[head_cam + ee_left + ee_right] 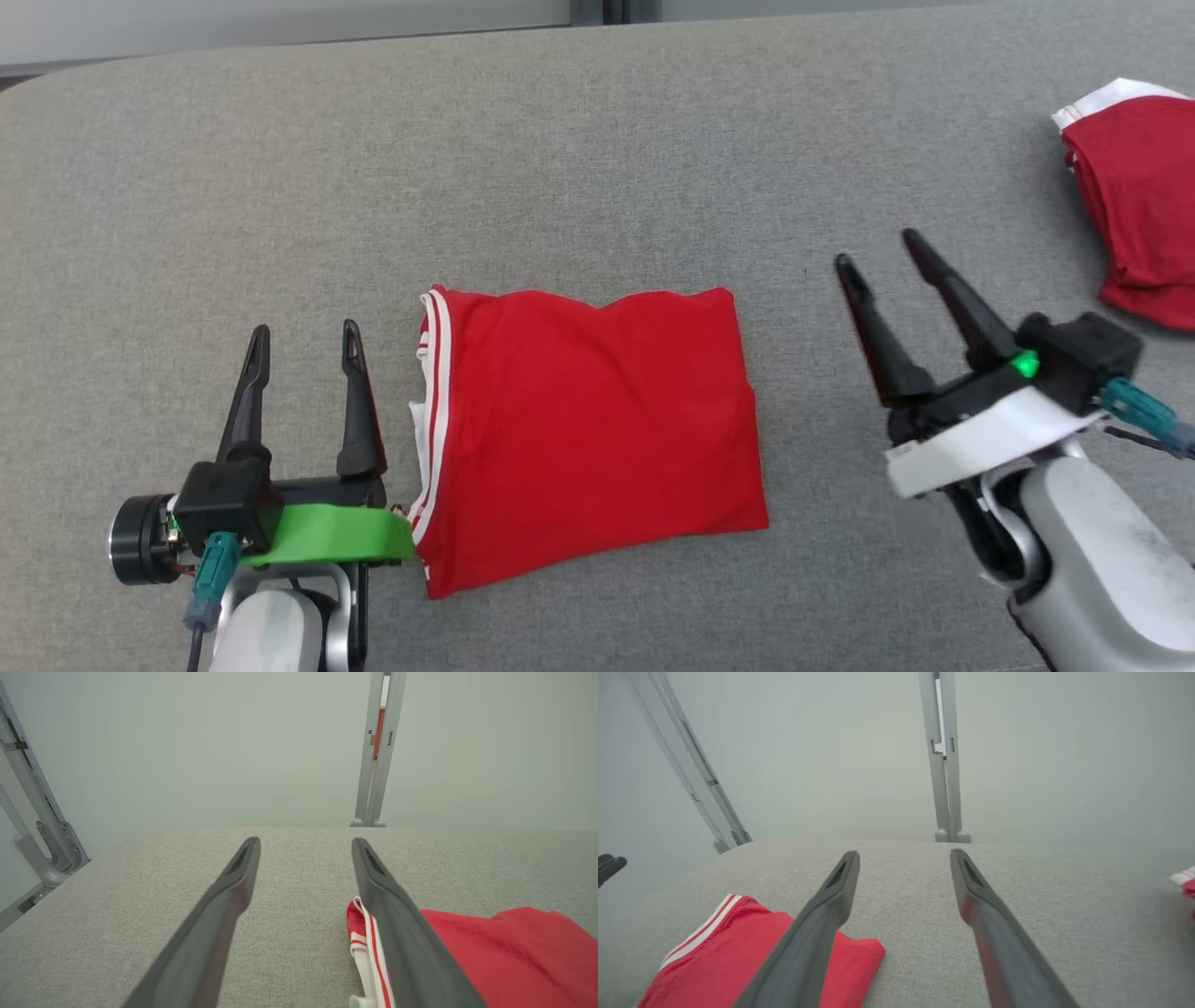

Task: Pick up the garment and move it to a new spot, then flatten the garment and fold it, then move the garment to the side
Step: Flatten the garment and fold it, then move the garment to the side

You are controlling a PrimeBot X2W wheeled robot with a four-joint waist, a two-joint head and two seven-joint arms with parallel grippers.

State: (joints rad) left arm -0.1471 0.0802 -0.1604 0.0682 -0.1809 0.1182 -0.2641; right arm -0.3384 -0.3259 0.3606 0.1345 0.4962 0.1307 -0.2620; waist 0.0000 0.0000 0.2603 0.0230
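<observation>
Garment (588, 429) between left tool (305, 327), right tool (877, 246)

Left hand (305, 327) has a green collar (327, 537), right hand (875, 246) a white collar (980, 448).

A grey woven surface (597, 140) runs wide — behind it, a pale wall (187, 742) and metal posts (376, 765).

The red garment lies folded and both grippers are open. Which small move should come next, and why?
Probably lower the left gripper onto the striped edge of the garment and close. It lies folded flat on the grey surface; that gripper stands open right beside the edge, the right gripper open and farther off.
</observation>
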